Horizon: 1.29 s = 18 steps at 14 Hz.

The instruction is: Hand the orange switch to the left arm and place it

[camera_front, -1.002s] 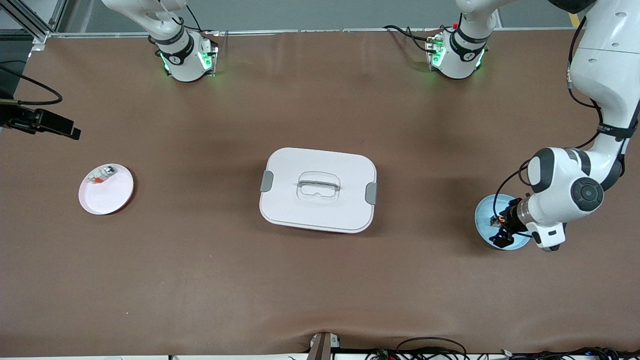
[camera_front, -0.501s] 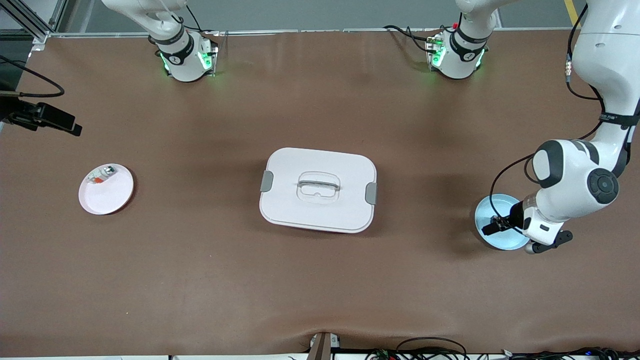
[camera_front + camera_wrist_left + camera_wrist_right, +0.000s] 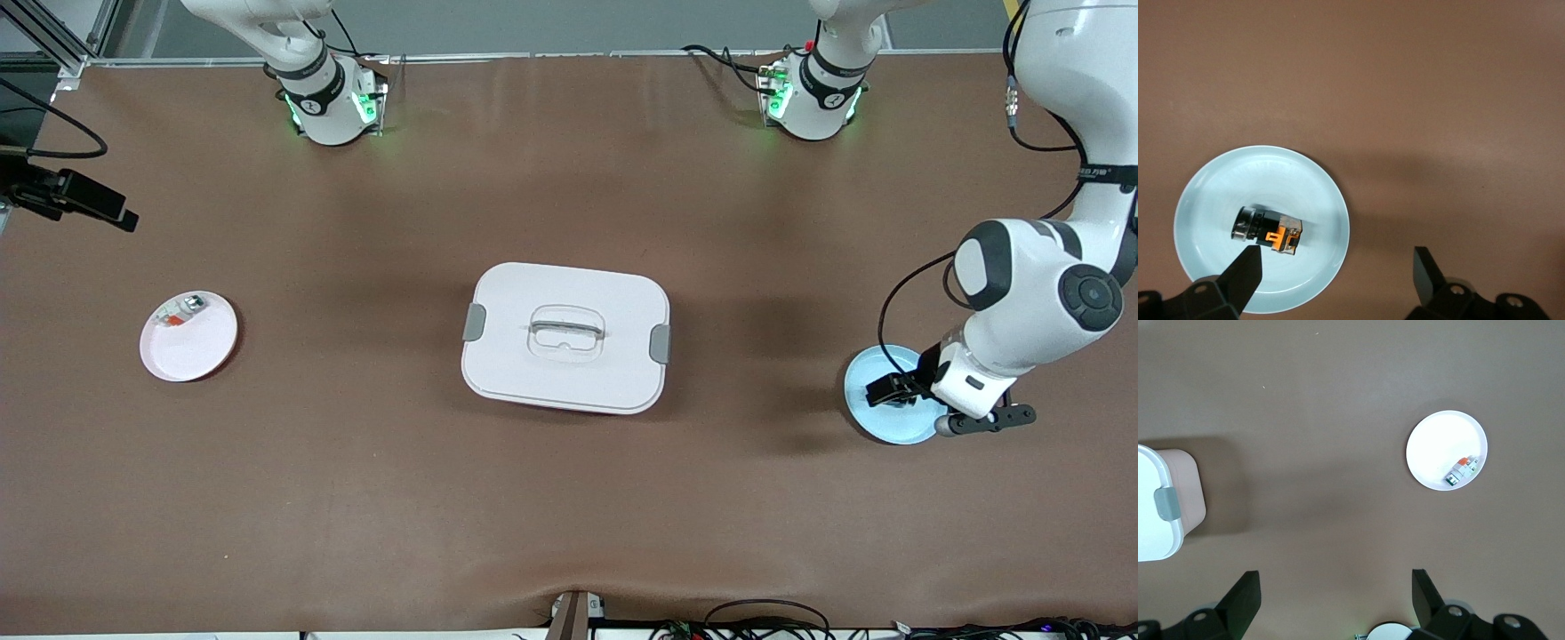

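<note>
The orange switch (image 3: 1268,232) lies on its side in a light blue plate (image 3: 1218,193) at the left arm's end of the table. It has a black body, an orange piece and a metal end. My left gripper (image 3: 1336,268) hangs open above it, one finger over the plate beside the switch and the other over bare table. In the front view the left hand covers the switch on the blue plate (image 3: 889,427). The white box (image 3: 565,336) stands shut at mid-table. My right gripper (image 3: 1336,585) is open and empty, high over the table between the box (image 3: 1155,503) and a white plate (image 3: 1446,450).
The white plate (image 3: 188,336) at the right arm's end holds a small white-grey part with a red bit (image 3: 178,313). Brown table mat lies all round the box. Both arm bases stand along the table edge farthest from the front camera.
The left arm's wrist has turned and swung a little toward its end of the table, still over the blue plate. Its fingers have stayed open. Box and plates have not moved.
</note>
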Tool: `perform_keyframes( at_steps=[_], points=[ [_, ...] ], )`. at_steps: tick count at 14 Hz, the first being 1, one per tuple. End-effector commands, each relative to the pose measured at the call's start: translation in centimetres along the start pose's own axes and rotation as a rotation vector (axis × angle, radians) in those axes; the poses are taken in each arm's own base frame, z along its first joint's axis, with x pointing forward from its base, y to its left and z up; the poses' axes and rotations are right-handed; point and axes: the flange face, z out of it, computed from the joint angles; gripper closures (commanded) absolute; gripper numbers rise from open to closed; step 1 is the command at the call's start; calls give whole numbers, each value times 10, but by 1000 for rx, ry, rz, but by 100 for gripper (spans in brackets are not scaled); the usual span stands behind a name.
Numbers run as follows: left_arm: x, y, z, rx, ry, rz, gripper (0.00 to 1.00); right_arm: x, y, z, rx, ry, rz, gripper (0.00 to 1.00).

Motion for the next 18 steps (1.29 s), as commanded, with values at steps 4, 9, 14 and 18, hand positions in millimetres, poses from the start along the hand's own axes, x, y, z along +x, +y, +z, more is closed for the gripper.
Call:
perform_keyframes(
  at_steps=[4,9,14,18],
  points=[
    [-10,-4,-80,30,67,15,0,-32,8,4,19,46,9,0],
    [-17,-9,-127,61,57,16,0,-37,4,5,21,54,0,0],
    [-37,-4,-193,92,83,19,0,-42,4,-1,19,59,-1,0],
    [-54,7,-239,108,113,33,0,-47,7,-10,-28,87,-3,0]
  ],
)
